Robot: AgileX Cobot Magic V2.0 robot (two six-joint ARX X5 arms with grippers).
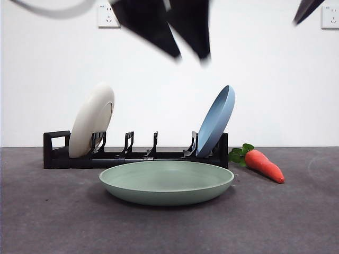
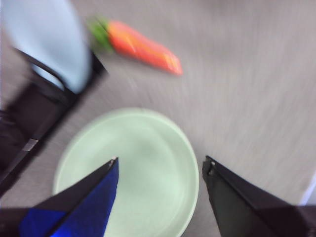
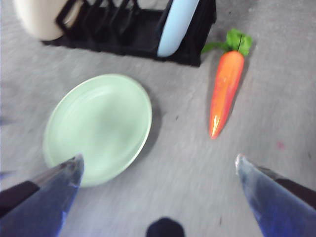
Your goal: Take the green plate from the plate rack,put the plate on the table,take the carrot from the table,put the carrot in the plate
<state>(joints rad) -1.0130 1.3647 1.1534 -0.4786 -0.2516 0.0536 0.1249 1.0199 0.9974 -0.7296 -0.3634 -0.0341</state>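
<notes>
- On the table [image 1: 47,222], near its middle, the green plate [image 1: 166,181] sits flat and empty, just in front of the plate rack [image 1: 135,155].
- The rack's got a cream plate [image 1: 91,121] at one end, a blue plate [image 1: 216,121] at the other.
- The carrot [image 1: 263,164] lies just off the rack's blue-plate end, untouched.
- Left gripper [image 2: 160,165] hangs above the green plate, jaws spread, nothing in them.
- Right gripper [image 3: 159,163] is also wide open, up over the table's front.

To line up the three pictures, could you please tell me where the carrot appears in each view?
Front view: the carrot lies on the table, right of the green plate.
Left wrist view: near the picture's top, beyond the plate.
Right wrist view: upper right, leaves toward the plate rack.
Shared landmark: the blue plate at the rack's end nearest the carrot.
</notes>
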